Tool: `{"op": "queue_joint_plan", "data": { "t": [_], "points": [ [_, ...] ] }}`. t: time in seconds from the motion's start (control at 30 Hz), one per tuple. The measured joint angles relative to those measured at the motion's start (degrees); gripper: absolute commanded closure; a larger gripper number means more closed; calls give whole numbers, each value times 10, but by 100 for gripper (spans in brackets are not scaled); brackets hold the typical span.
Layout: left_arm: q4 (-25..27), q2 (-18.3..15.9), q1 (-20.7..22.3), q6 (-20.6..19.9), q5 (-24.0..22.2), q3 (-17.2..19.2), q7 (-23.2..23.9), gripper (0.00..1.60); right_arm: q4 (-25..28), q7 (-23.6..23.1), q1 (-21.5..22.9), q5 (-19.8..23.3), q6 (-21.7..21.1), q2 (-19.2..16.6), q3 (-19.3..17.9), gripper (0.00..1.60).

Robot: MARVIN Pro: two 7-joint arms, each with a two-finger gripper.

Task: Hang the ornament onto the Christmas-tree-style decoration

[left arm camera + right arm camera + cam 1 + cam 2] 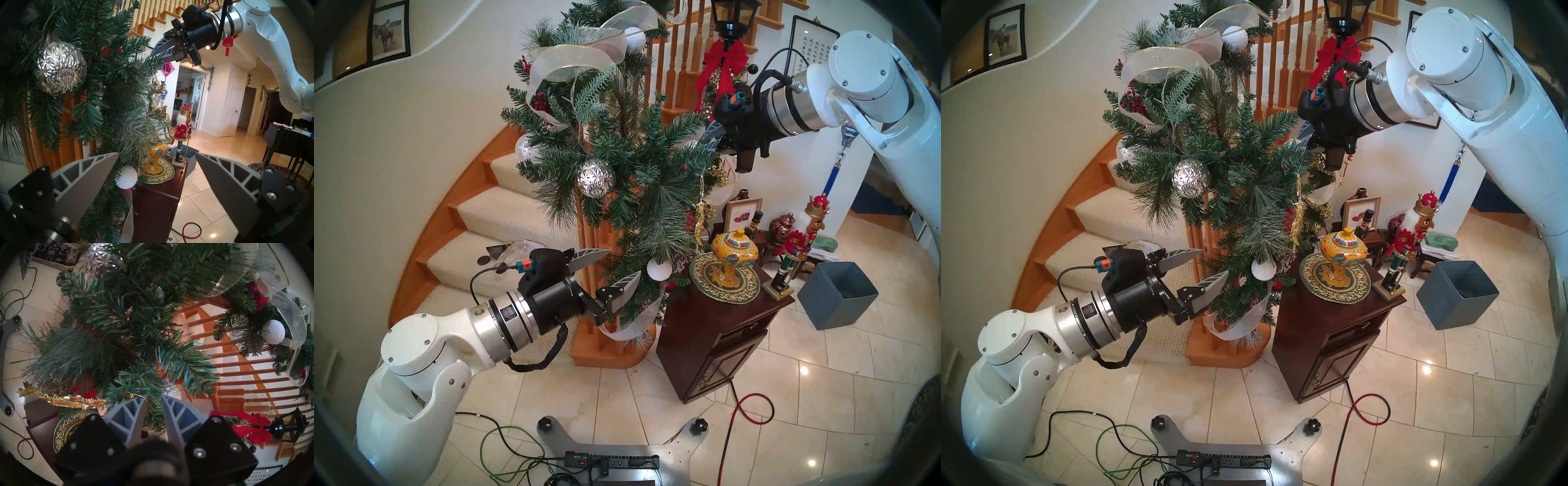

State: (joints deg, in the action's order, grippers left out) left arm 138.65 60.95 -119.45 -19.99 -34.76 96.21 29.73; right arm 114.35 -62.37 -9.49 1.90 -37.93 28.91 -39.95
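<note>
The big bushy green pine-needle garland (619, 152) with wide sheer silver ribbon hangs down the wooden stair railing, and only the right fingers reach into it. The left gripper (609, 271) is level at the lower part, its grey fingers (88, 183) wide apart and holding nothing; a white snowy ball (659, 269) hangs just beyond their tips. The right gripper (153, 398) points down into the upper branches, its fingers (176, 414) a little apart, with needles between the tips. The flat glittery gold reindeer ornament (59, 398) hangs on its thin gold thread from a branch, just beside the right fingers and below them.
</note>
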Motion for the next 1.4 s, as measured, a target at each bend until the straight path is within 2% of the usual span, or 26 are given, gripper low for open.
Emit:
{"op": "queue_joint_plan", "data": {
  "t": [0.23,0.5,1.4],
  "points": [
    [0,0,0,0,0,0,0,0,0,-7,3,0,3,-1,0,81],
    [0,0,0,0,0,0,0,0,6,-20,7,1,8,-5,-3,67],
    [0,0,0,0,0,0,0,0,10,-29,9,6,13,-11,-10,67]
  ]
}}
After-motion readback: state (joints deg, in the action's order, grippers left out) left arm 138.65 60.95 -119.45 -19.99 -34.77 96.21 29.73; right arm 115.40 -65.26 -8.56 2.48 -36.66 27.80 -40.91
